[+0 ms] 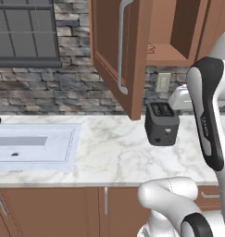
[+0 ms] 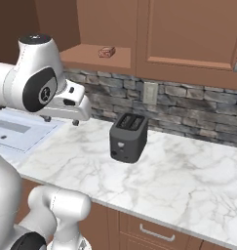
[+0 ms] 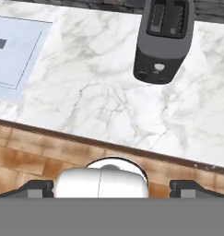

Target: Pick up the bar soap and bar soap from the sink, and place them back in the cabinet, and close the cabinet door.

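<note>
Glossy white arm (image 1: 178,199), dark joints

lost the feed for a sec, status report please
Gripper open, empty, above the counter edge. Tan soap on cabinet shelf, door open. Toaster below.

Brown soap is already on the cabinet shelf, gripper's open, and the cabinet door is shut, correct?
Not quite: the cabinet door stands open, as the left base view shows. The brown soap does sit on the shelf, and the gripper is open.
</note>
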You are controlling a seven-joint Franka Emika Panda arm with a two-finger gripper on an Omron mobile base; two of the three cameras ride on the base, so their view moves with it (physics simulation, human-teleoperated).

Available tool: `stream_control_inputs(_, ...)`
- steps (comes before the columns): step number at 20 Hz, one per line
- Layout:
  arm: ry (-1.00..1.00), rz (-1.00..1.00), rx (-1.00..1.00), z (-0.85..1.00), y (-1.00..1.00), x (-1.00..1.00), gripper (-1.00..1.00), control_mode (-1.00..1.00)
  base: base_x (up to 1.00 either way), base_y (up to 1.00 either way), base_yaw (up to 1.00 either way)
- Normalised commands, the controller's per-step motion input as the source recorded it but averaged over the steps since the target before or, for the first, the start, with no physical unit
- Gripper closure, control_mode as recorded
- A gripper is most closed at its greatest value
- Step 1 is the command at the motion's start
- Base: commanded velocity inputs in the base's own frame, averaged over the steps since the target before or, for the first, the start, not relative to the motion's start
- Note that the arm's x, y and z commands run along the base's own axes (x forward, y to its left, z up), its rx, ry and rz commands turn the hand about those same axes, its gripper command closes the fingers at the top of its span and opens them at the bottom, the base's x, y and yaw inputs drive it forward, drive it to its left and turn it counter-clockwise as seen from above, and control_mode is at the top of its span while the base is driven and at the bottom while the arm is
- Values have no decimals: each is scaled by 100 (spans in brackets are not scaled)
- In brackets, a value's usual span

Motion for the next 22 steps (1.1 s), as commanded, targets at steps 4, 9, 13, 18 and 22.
stream_control_inputs(4,0,0,0,0,0,0,-100,100,-74,0,0)
stream_control_inputs(9,0,0,0,0,0,0,-100,100,-94,0,0)
stream_control_inputs(13,0,0,0,0,0,0,-100,100,-73,20,0)
stream_control_inputs(18,0,0,0,0,0,0,-100,100,-35,71,0)
stream_control_inputs(22,0,0,0,0,0,0,-100,100,3,84,-3)
